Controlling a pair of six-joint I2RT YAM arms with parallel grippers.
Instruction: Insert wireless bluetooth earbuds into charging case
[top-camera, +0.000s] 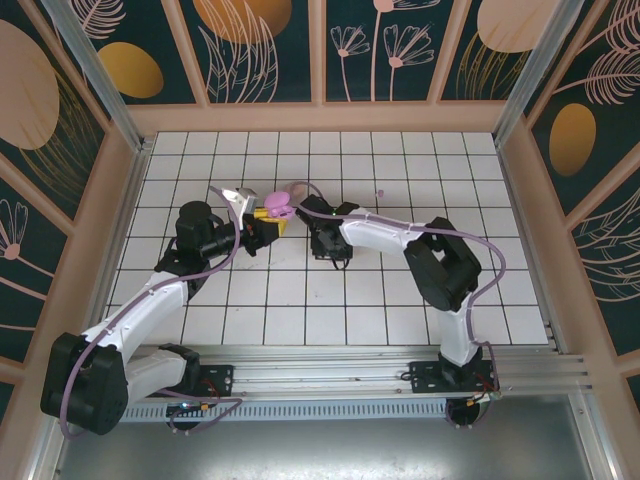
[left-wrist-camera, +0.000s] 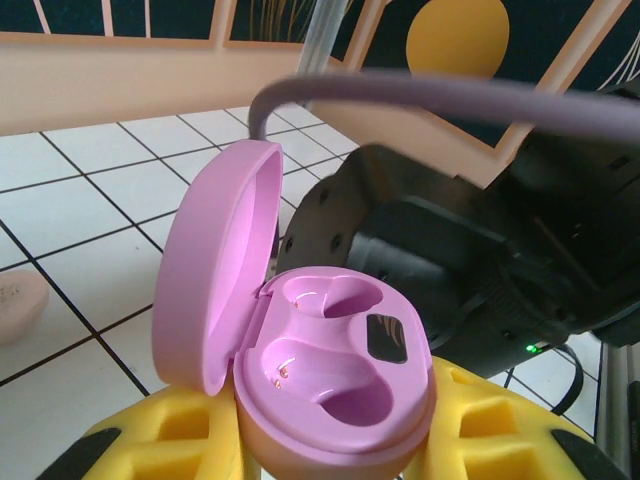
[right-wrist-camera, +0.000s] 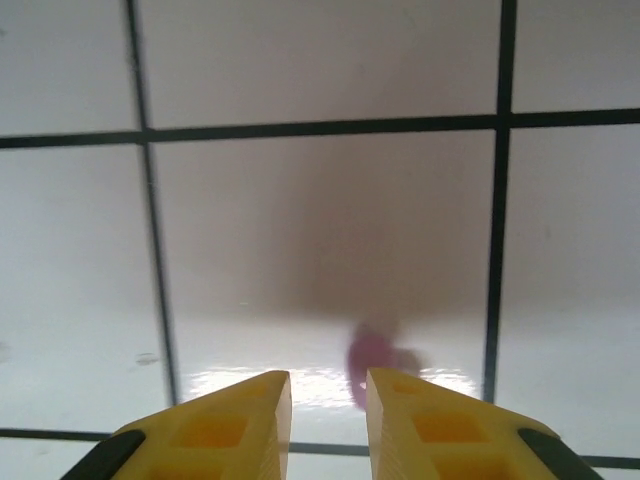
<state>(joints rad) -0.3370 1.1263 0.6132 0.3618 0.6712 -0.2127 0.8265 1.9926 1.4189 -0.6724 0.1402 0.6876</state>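
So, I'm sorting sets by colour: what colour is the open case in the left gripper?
The case is lilac-pink; the left wrist view shows it best.

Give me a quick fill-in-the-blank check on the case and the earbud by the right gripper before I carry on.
1. The left gripper grips the charging case, whose lid stands ____.
2. Both wells in the case are ____.
3. The blurred earbud lying just beyond the right gripper, not between its fingers, is ____ in colour.

Missing words: open; empty; purple.
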